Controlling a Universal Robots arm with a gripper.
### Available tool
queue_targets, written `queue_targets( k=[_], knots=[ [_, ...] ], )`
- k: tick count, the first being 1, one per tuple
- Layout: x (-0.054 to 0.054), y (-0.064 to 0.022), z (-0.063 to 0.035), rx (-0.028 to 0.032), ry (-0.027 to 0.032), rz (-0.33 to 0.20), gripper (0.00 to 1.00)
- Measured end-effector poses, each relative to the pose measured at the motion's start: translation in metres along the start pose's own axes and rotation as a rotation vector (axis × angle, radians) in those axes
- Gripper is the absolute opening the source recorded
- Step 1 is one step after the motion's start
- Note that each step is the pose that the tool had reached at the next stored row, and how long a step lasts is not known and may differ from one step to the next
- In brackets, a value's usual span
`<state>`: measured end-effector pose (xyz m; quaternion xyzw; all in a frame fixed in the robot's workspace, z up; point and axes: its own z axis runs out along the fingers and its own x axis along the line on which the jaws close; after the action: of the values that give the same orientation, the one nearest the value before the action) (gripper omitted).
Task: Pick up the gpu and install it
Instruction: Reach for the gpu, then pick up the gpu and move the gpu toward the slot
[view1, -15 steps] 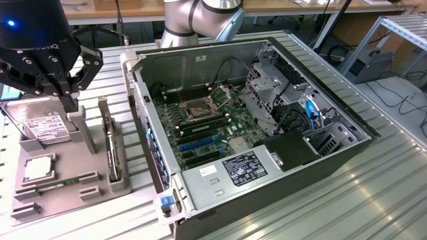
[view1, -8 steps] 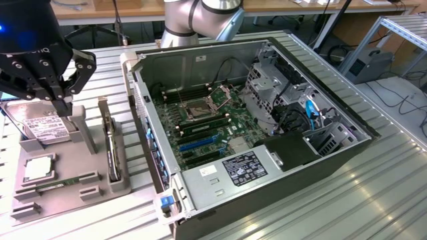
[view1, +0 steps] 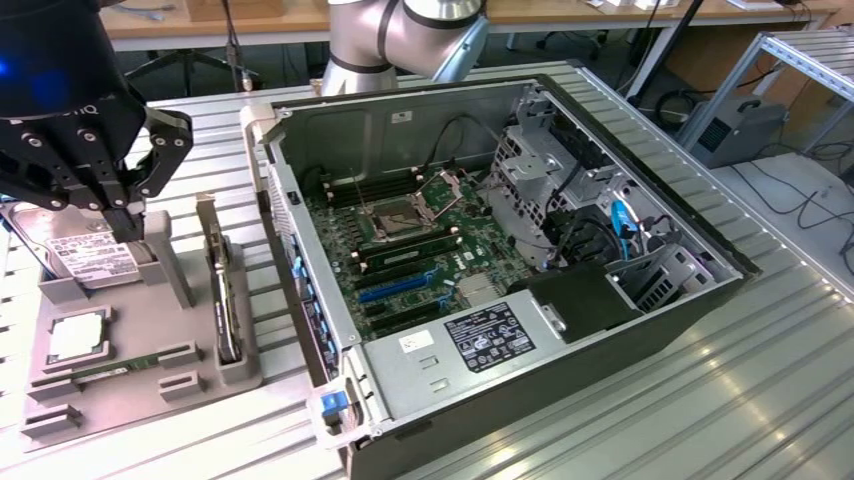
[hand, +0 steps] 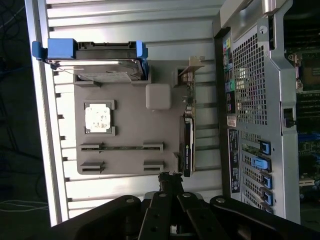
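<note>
The gpu (view1: 222, 292) is a thin dark card standing on edge in a slot of the grey holder tray (view1: 134, 400), beside the open computer case (view1: 534, 330). My gripper (view1: 127, 218) hangs above the tray's near end, away from the hard drive, toward the exterior view's left of the gpu. Its fingers are shut with nothing between them. In the wrist view the shut gripper (hand: 170, 181) points at the tray (hand: 130, 115), and the gpu (hand: 187, 145) shows edge-on with its silver bracket at the far end. Inside the case lies the motherboard (view1: 400, 265) with blue card slots.
The tray also holds a silver hard drive (view1: 94, 265) in a blue carrier (hand: 60, 50), a square processor (hand: 99, 118) and a narrow memory stick (hand: 122, 147). The case wall (hand: 250, 100) rises right beside the gpu. Drive cages and cables (view1: 587, 230) fill the case's right side.
</note>
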<state>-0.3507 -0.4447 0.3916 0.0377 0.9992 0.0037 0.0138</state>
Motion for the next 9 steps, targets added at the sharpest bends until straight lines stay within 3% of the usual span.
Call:
queue_targets(
  k=[9],
  knots=[
    [0.0000,-0.0001,0.0000,0.0000,0.0000,0.000,0.11]
  ],
)
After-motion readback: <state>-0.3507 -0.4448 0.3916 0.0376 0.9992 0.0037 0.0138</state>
